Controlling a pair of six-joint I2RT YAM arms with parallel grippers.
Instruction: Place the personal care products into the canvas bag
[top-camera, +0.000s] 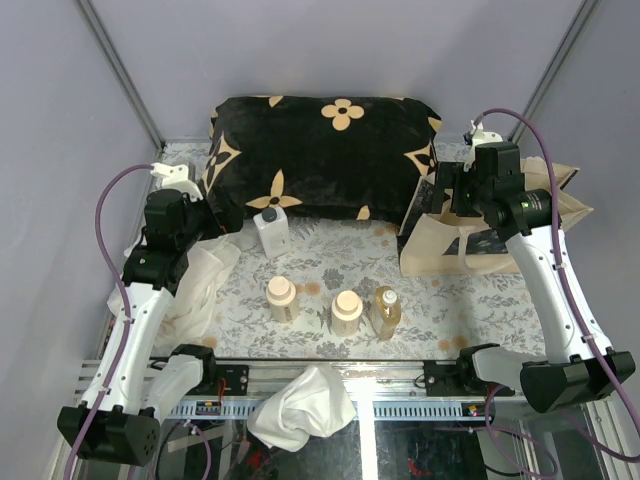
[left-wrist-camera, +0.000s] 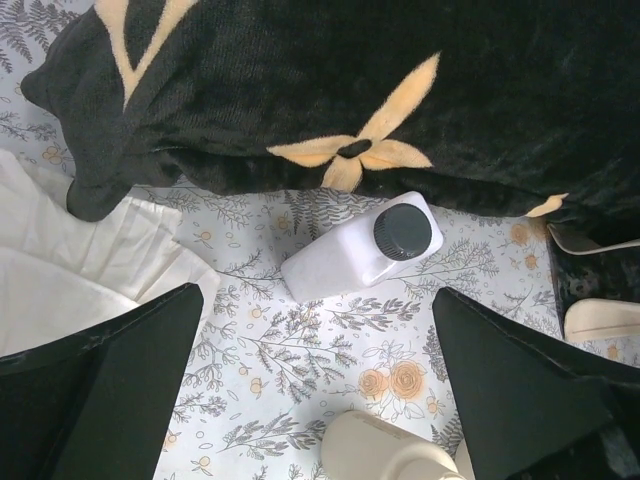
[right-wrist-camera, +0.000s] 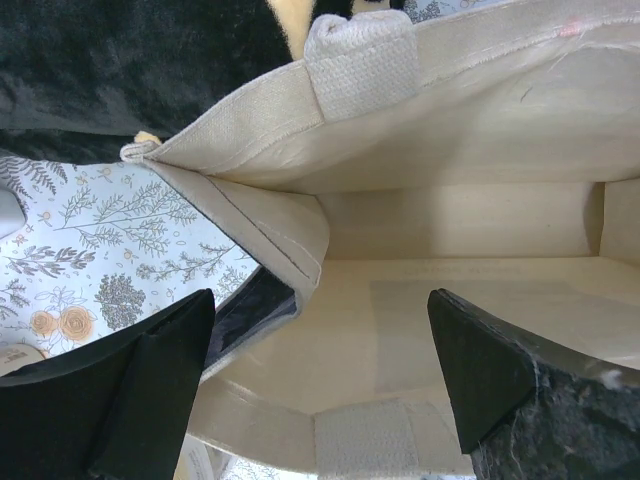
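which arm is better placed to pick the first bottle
Left: left fingers hang open over the white squarish dark-capped bottle; right fingers are at the mouth of the beige canvas bag.

A white squarish plastic bottle with a dark round cap (left-wrist-camera: 350, 256) sits on a pale floral-printed tablecloth (left-wrist-camera: 250, 350), just beside the near edge of a black plush cushion with tan flower marks (left-wrist-camera: 300, 70). A crumpled white cloth (left-wrist-camera: 70, 260) lies to the left. A cream round bottle (left-wrist-camera: 380, 452) peeks in nearer. The left gripper (left-wrist-camera: 318, 335) has its dark fingers (left-wrist-camera: 110, 400) wide apart, holding nothing.

Two white-and-black arms (top-camera: 135, 322), purple cables (top-camera: 98, 215), black wedge-shaped pincer fingers (left-wrist-camera: 100, 390).
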